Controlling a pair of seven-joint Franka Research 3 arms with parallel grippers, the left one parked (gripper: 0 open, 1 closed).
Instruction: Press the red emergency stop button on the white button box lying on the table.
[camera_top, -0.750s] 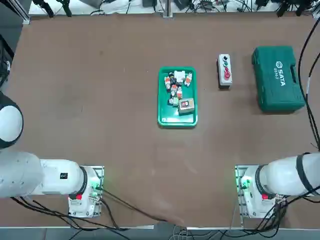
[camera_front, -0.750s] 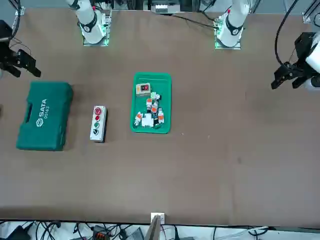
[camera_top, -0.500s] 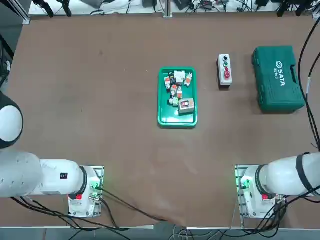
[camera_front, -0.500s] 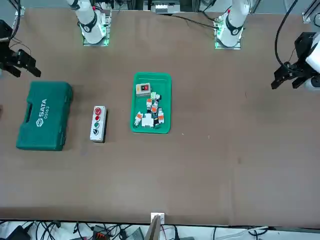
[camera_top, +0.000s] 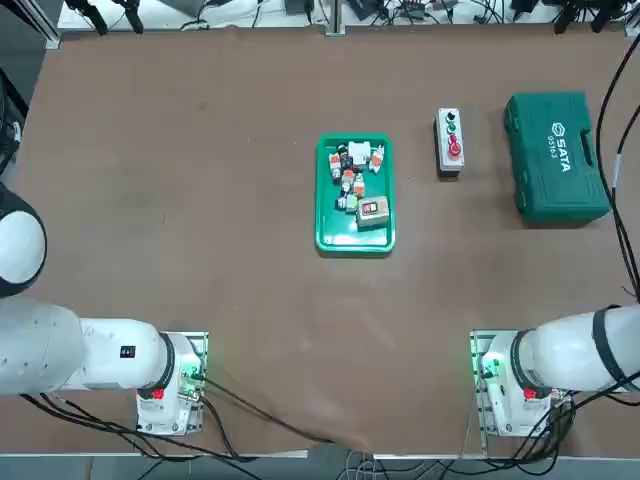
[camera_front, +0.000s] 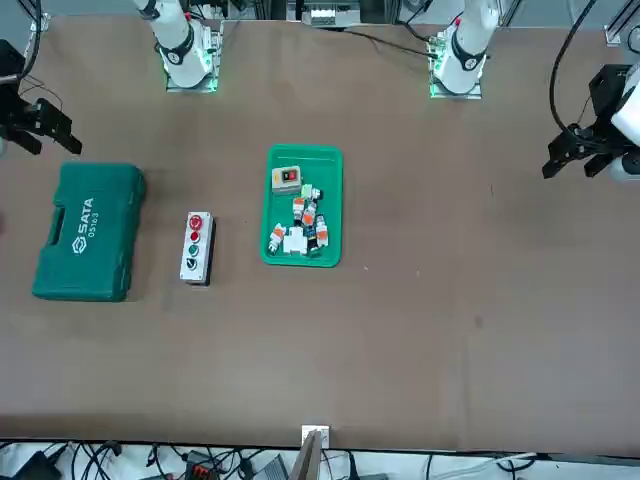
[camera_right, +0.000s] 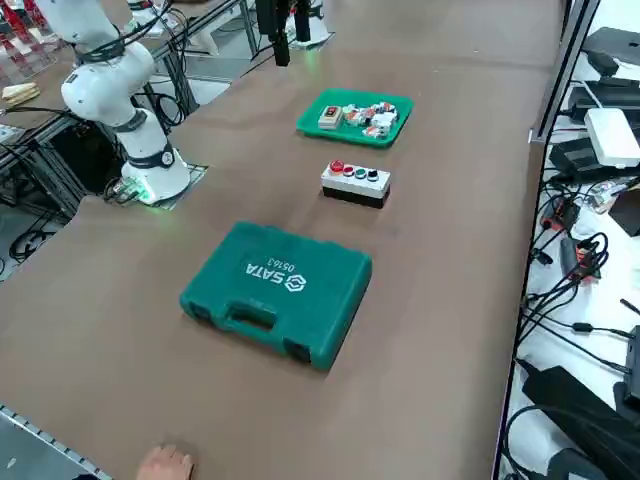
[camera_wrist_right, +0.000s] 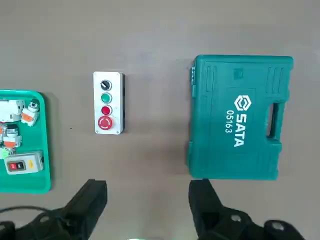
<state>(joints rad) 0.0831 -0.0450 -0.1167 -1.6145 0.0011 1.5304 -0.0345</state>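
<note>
Even overhead light, soft shadows

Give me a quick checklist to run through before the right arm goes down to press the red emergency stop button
1. Right gripper open and empty: ok.
2. Red emergency stop button in plain view, uncovered: ok.
3. White button box lying flat on the table: ok.
4. Gripper lined up over the button: not ok, it hangs high and off to one side.
5. Green case and green tray apart from the box: ok.
6. Hand at the table edge keeping out of the way: ok.
</note>
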